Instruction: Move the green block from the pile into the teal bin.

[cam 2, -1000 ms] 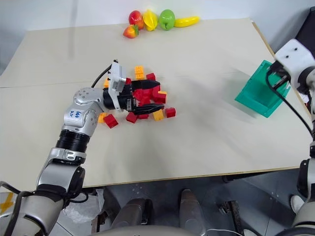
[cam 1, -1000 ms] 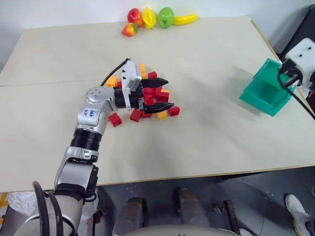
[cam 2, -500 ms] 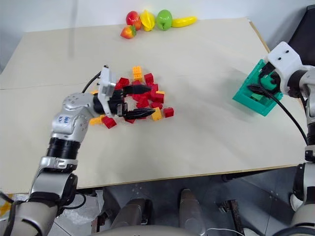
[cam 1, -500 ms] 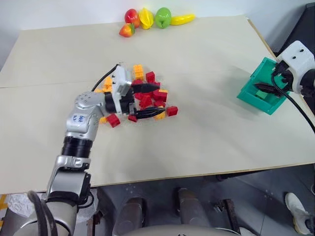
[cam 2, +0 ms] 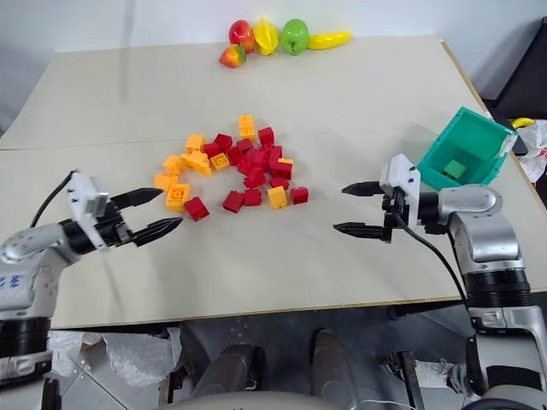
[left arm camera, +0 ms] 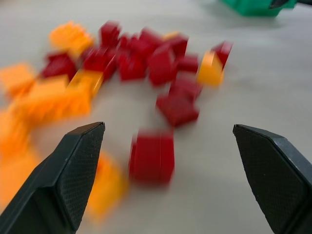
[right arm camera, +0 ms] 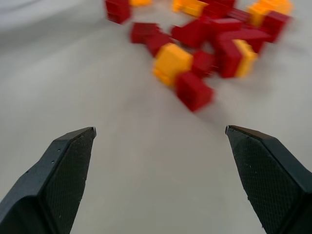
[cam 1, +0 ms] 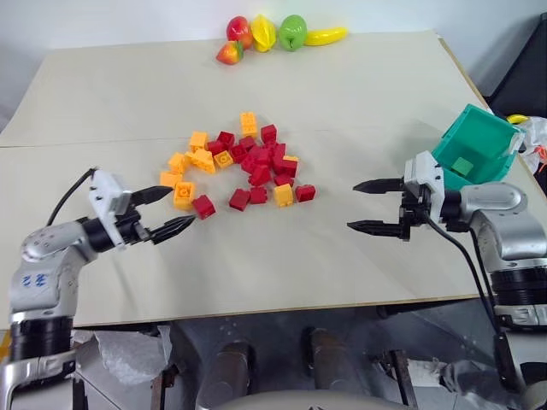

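The green block (cam 1: 462,166) lies inside the teal bin (cam 1: 490,135), resting on the bin's floor; the bin stands tilted near the table's right edge, its opening turned toward the camera. The pile (cam 1: 242,169) of red, yellow and orange bricks sits around the middle of the table (cam 1: 359,94), loosely scattered, some bricks touching, a few stragglers at the near side. The left gripper (cam 1: 166,211) hangs over the table at the pile's near-left side, fingers spread apart, nothing between them; its tips point toward the pile, close to a red brick (cam 1: 202,206) but not touching it. The right gripper (cam 1: 366,206) hangs over bare table between the pile and the bin, fingers wide apart and empty, tips pointing toward the pile; well apart from the bricks; the bin is just behind its wrist. A row of toy fruit (cam 1: 282,32) lies at the table's far edge, well apart from everything else.
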Tool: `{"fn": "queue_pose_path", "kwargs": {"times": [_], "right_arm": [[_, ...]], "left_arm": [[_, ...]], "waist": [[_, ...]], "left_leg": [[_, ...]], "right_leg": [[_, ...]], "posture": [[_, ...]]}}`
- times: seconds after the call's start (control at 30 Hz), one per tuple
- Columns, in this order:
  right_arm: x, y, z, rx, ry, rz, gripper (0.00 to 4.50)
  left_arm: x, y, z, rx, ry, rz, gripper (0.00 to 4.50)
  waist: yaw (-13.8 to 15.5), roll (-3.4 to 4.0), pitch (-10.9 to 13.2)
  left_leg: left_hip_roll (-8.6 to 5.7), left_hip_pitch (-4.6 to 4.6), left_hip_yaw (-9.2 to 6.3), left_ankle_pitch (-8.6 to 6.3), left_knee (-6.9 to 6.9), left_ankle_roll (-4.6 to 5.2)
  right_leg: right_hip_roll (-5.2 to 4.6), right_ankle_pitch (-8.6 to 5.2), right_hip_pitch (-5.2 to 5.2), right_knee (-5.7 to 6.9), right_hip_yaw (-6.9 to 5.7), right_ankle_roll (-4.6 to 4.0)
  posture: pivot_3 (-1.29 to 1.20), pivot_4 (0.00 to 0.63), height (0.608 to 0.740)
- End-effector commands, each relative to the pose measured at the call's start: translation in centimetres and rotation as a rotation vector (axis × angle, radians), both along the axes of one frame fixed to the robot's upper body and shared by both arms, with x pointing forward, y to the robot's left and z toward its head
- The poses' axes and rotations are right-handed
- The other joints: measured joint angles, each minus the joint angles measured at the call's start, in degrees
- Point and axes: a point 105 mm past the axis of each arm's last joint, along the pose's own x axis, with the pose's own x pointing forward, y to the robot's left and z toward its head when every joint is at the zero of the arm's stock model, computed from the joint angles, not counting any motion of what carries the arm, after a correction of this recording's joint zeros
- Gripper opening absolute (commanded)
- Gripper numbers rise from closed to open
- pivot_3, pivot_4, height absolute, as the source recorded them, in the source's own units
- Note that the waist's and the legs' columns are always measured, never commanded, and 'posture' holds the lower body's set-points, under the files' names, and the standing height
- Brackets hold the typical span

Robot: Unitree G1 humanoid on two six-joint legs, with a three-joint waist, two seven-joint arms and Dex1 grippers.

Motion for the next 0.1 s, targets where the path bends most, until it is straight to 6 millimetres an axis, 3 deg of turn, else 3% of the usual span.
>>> {"fn": "queue_pose_path", "kwargs": {"times": [0.03, 0.1], "right_arm": [[0.17, 0.24, 0.85, 0.040, -0.054, 0.021, 4.46], [0.48, 0.19, 0.60, 0.051, -0.059, 0.014, 4.46]], "left_arm": [[-1.50, 1.38, 1.34, 0.015, -0.059, 0.033, 4.50], [-2.36, 2.17, 1.07, 0.038, -0.054, 0.046, 4.50]], "waist": [[0.3, 0.00, 0.0], [0.4, 0.00, 0.0]], "left_leg": [[0.00, 0.01, 0.00, 0.00, 0.00, 0.00], [0.04, 0.02, 0.00, -0.01, 0.00, -0.01]], "right_leg": [[0.00, 0.00, 0.00, -0.03, 0.00, 0.00], [0.02, 0.00, 0.00, -0.11, -0.01, 0.00]], "posture": [[0.00, 0.150, 0.740], [0.00, 0.150, 0.740]]}}
